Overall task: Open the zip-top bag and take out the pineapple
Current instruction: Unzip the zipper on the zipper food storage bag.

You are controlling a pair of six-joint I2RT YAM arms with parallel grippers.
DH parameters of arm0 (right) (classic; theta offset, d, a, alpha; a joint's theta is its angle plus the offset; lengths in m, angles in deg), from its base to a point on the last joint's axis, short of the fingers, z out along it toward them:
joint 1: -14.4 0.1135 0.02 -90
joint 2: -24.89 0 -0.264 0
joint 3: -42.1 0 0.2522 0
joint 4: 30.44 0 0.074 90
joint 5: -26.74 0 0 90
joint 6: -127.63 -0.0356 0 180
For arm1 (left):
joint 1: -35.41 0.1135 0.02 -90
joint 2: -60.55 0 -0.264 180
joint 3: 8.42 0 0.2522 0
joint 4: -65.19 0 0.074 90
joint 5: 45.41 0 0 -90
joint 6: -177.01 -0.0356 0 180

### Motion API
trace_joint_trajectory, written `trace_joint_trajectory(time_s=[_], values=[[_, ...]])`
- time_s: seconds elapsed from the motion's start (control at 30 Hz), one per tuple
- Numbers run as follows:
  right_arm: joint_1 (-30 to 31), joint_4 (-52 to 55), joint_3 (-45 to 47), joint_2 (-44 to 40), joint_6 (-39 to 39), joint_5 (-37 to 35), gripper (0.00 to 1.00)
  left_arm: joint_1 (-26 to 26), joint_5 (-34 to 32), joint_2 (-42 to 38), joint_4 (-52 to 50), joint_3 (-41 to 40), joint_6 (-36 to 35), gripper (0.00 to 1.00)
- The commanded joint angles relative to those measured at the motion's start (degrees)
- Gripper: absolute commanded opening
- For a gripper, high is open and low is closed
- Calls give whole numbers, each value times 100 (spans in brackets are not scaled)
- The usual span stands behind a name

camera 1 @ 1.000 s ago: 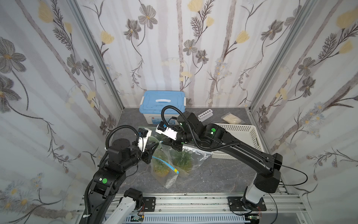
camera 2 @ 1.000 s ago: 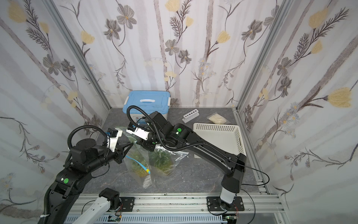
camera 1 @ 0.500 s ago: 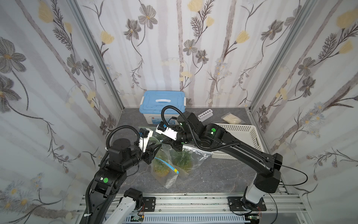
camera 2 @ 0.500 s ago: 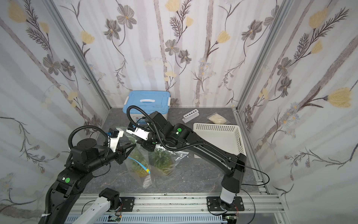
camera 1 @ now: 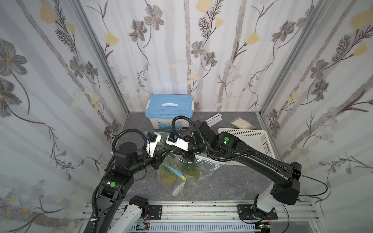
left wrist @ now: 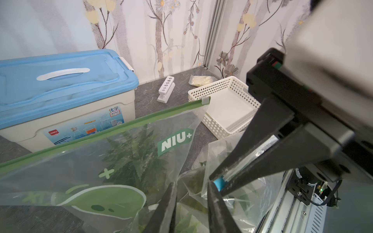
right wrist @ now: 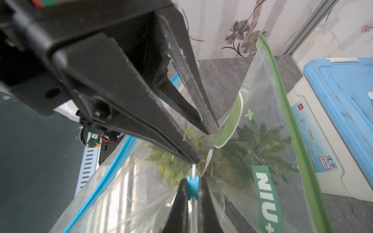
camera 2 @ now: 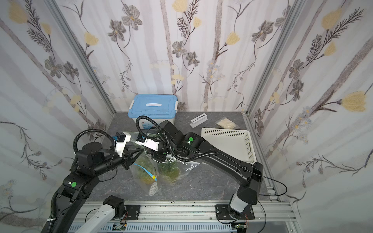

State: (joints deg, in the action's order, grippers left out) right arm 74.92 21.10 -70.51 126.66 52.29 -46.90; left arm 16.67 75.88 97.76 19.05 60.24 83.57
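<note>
My right gripper (right wrist: 193,181) is shut on the blue slider (right wrist: 192,186) of the clear zip-top bag (right wrist: 121,191), seen from the other side in the left wrist view (left wrist: 219,184). Pale pineapple leaves (right wrist: 171,163) show through that bag. My left gripper (left wrist: 191,182) stands open right beside it, its fingers (right wrist: 181,94) straddling crumpled bag film; one fingertip nearly touches the slider. A second bag with a green zip (left wrist: 121,127) and NIU+ print leans behind, with darker pineapple leaves (right wrist: 256,141) inside. In both top views the grippers (camera 1: 171,150) (camera 2: 145,149) meet above the bags; the blue zip track (camera 1: 173,171) lies across them.
A blue-lidded storage box (camera 1: 169,107) stands at the back, close behind the bags. A white perforated basket (camera 1: 264,139) sits at the right, under the right arm. A white tube rack (camera 1: 214,119) and a small packet (camera 1: 241,123) lie near the back wall. A metal rail (camera 1: 201,209) runs along the front.
The right jaws have closed onto the blue slider. The left gripper has shifted slightly beside it. The bags stay where they were.
</note>
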Motion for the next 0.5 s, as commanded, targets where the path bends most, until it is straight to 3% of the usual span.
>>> trace_joint_trajectory(time_s=[0.0,0.23,0.47], values=[[0,-417,211,-198,384,368,2,11,577,5,267,-23,-156,29],[-28,-560,727,-584,824,731,1,11,1437,44,325,-119,-416,29],[-166,-562,823,-565,963,875,1,18,1659,202,181,-88,-733,24]])
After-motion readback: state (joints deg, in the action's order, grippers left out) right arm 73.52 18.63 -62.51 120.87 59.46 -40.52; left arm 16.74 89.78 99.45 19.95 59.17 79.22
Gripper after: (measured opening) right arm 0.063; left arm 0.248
